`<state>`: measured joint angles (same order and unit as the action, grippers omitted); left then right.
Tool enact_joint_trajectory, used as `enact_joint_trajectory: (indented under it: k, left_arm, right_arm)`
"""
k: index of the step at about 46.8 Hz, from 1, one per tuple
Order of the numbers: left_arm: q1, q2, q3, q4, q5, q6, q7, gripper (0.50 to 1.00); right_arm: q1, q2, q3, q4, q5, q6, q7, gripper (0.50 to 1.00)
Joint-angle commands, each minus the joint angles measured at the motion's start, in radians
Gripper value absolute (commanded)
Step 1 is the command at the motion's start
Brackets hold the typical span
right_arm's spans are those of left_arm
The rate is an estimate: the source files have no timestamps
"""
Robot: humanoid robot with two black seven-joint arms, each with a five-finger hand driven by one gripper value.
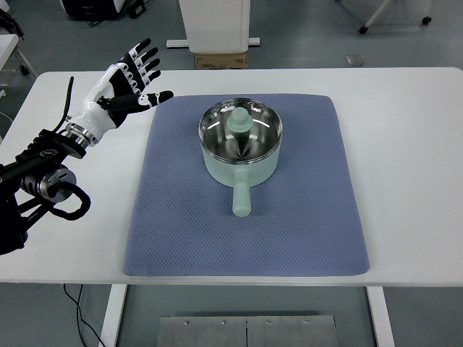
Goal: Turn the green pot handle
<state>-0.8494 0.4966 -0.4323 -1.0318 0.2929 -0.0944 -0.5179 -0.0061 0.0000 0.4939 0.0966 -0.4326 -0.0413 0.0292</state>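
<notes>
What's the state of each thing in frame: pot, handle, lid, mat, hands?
green pot: upright on the mat, untouched.
handle: points toward the table's near edge.
lid: seems to rest inside the pot, knob up.
blue mat: flat on the white table.
left hand: raised, fingers spread, holding nothing, left of the mat.
right hand: not in view.

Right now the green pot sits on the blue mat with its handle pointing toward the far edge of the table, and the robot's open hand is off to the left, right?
Not quite. The head view shows the handle of the green pot pointing toward the table's near edge, not the far one. The rest holds: the pot sits on the blue mat, and the open left hand is off to the left.
</notes>
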Motion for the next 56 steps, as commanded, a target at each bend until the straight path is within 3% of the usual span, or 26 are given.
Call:
enact_joint_trajectory:
  k: [1, 30, 41, 56]
  left_arm:
    - [-0.011, 0.020, 0.000, -0.043, 0.066, 0.010, 0.002, 1.000]
    - [-0.077, 0.109, 0.001, -0.275, 0.276, -0.033, 0.004, 1.000]
    - [-0.083, 0.129, 0.003, -0.336, 0.434, -0.042, 0.004, 1.000]
    - [-0.117, 0.161, 0.004, -0.455, 0.500, -0.093, 0.004, 1.000]
  right_arm:
    - [0.000, 0.000, 0.000, 0.000, 0.000, 0.000, 0.000, 1.000]
    - [0.000, 0.000, 0.000, 0.000, 0.000, 0.000, 0.000, 1.000]
    - [0.000, 0.000, 0.000, 0.000, 0.000, 0.000, 0.000, 1.000]
    - [0.000, 0.000, 0.000, 0.000, 0.000, 0.000, 0.000, 1.000]
